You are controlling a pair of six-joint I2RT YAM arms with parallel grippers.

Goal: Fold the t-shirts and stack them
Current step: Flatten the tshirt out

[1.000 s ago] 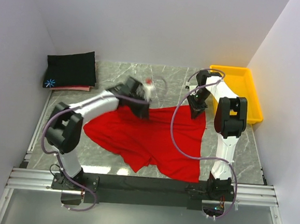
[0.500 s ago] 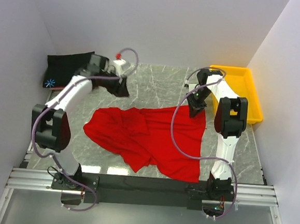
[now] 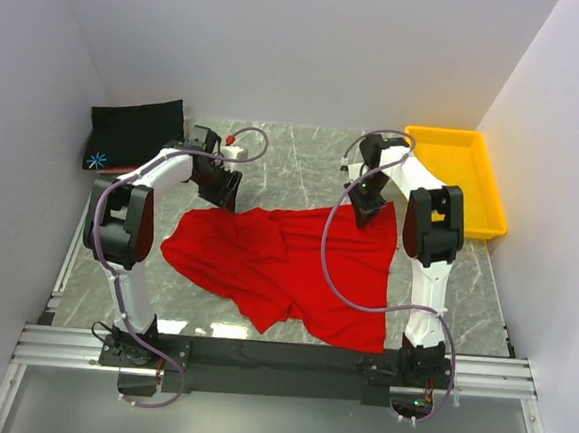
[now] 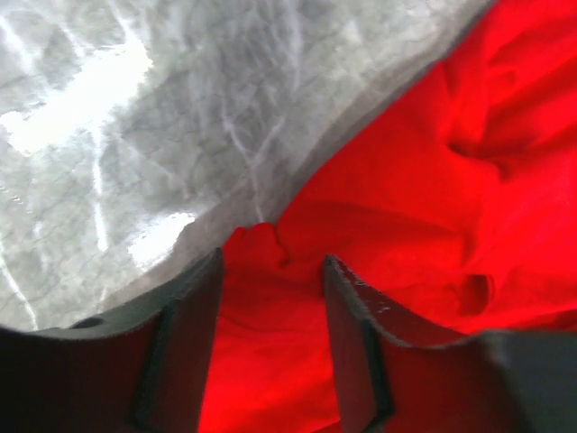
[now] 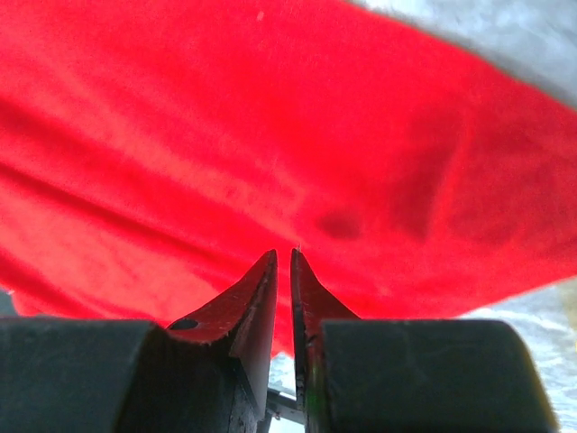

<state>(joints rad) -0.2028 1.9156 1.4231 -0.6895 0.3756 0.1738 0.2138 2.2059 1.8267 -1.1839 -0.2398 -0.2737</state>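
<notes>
Sliver of pink shirt (image 3: 123, 170) under black shirt (image 3: 136, 132); right gripper (image 5: 280, 256) hold unclear.

No words or numbers can be read; the black t-shirt (image 3: 135, 134) at the far-left corner bears a blue-white starburst mark (image 3: 96, 159) (no lettering legible).

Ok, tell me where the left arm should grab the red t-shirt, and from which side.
Take the far left edge of the red t-shirt, at the small ruck between the open fingers of the left gripper. Come down from above, on the table side: the cloth lies flat there, so that raised fold probably gives the easiest pinch.
</notes>
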